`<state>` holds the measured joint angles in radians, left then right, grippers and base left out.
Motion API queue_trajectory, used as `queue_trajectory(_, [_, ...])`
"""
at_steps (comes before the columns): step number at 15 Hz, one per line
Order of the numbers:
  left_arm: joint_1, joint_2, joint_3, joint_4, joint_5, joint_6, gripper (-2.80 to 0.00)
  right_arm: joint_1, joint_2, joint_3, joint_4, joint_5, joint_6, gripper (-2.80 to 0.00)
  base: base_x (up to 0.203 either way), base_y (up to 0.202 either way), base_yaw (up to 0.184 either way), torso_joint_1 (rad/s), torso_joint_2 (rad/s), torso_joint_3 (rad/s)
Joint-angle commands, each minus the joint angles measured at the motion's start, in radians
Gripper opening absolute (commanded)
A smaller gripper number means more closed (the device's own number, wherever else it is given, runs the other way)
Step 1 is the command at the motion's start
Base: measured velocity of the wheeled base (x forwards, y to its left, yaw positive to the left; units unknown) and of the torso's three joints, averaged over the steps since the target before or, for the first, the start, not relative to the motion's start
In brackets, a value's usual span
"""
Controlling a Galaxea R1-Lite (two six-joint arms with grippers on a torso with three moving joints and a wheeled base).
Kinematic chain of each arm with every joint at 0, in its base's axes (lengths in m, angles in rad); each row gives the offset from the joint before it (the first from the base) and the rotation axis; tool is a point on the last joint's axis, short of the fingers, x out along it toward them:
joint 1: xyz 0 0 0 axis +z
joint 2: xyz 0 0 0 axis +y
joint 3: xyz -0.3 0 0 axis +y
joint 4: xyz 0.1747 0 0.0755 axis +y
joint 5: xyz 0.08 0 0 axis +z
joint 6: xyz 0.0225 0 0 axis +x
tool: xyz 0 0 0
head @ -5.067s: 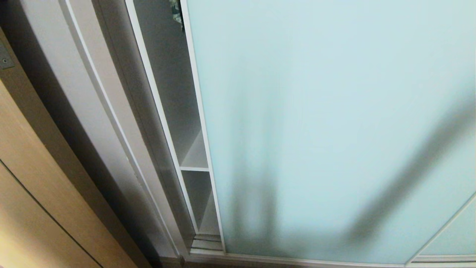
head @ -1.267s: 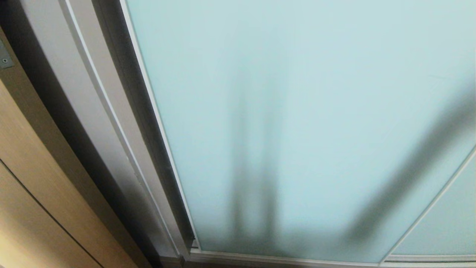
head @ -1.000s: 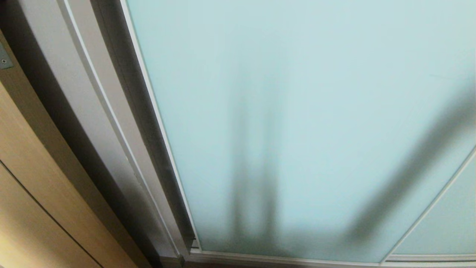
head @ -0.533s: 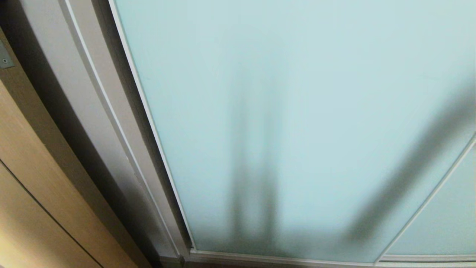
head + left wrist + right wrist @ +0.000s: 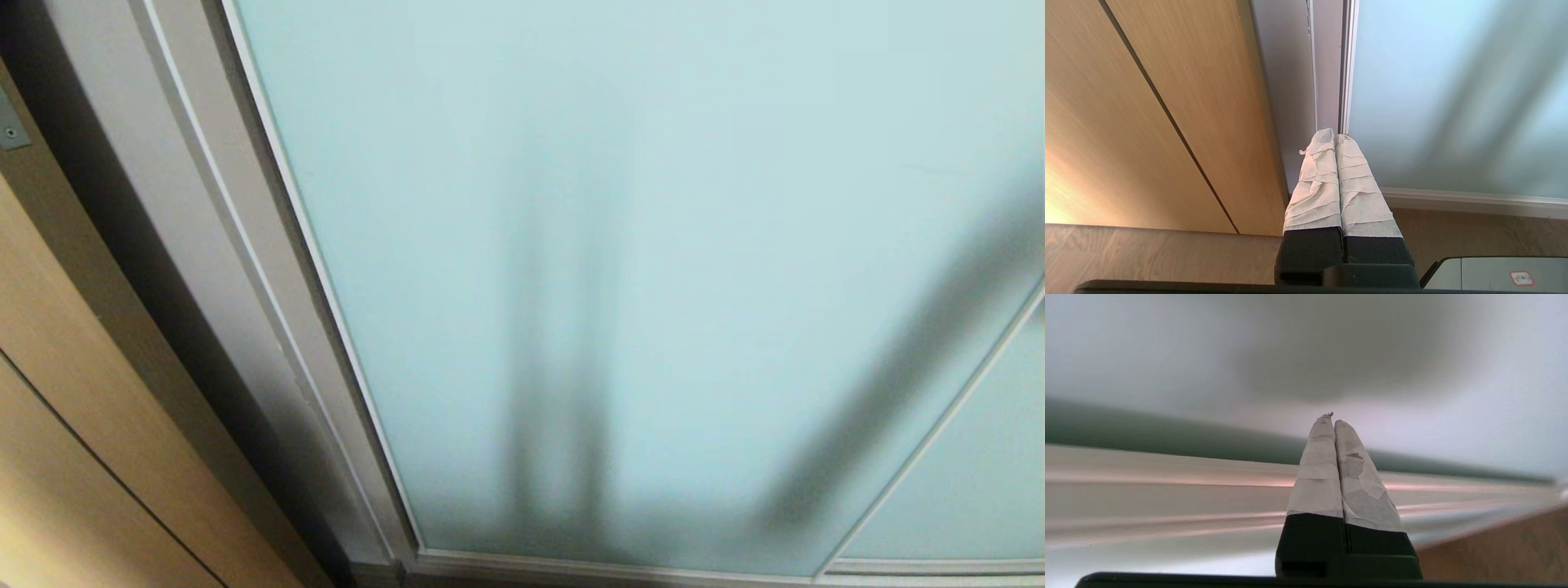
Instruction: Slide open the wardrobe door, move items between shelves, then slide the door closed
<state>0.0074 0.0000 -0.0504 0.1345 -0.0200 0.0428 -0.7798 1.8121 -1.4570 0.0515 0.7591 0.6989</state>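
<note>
The sliding wardrobe door (image 5: 653, 245) fills most of the head view, and its left edge lies against the wardrobe's grey-white side frame (image 5: 163, 204). The shelves and the items are hidden behind it. Neither gripper is in the head view; only two dark arm shadows fall on the glass. In the left wrist view my left gripper (image 5: 1335, 134) is shut and empty, with its taped tips pointing at the door's left edge (image 5: 1349, 81) low down. In the right wrist view my right gripper (image 5: 1331, 418) is shut and empty, close to the frosted glass (image 5: 1306, 343) above the bottom rail (image 5: 1167, 490).
A tan wooden door (image 5: 65, 408) with a metal plate (image 5: 10, 131) stands left of the wardrobe. A second glass panel (image 5: 963, 506) overlaps at the lower right. The bottom rail (image 5: 612, 567) runs along the wood-grain floor (image 5: 1147, 253). Part of my base (image 5: 1494, 273) shows low down.
The door has slid left. Five seconds ago a gap showed white shelves; now it is covered, and over the last second the door's edge crept on to the side frame.
</note>
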Motion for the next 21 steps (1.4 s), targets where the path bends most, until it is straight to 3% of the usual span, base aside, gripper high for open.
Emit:
queue_trajectory(1, [0.0,0.002,0.0,0.001,0.0,0.0,-2.8,-0.04,-0.058,0.003,-0.033,0.001,0.002,-2.8,0.0,0.0,0.0,0.0,0.0,0.0])
queue_trajectory(4, [0.0,0.002,0.0,0.001,0.0,0.0,-2.8,-0.075,-0.178,0.017,-0.067,-0.092,-0.009,-2.8,0.0,0.0,0.0,0.0,0.0,0.0])
queue_trajectory(10, [0.0,0.002,0.0,0.001,0.0,0.0,-2.8,-0.055,-0.543,0.189,-0.076,-0.21,-0.199,-2.8,0.0,0.0,0.0,0.0,0.0,0.0])
queue_trajectory(13, [0.0,0.002,0.0,0.001,0.0,0.0,-2.8,0.067,-0.769,0.393,-0.079,-0.258,-0.382,-2.8,0.0,0.0,0.0,0.0,0.0,0.0])
queue_trajectory(17, [0.0,0.002,0.0,0.001,0.0,0.0,-2.8,0.367,-1.136,0.814,-0.083,-0.363,-0.585,-2.8,0.0,0.0,0.0,0.0,0.0,0.0])
queue_trajectory(21, [0.001,0.002,0.0,0.001,-0.001,0.0,-2.8,0.577,-1.483,1.148,-0.05,-0.421,-0.709,-2.8,0.0,0.0,0.0,0.0,0.0,0.0])
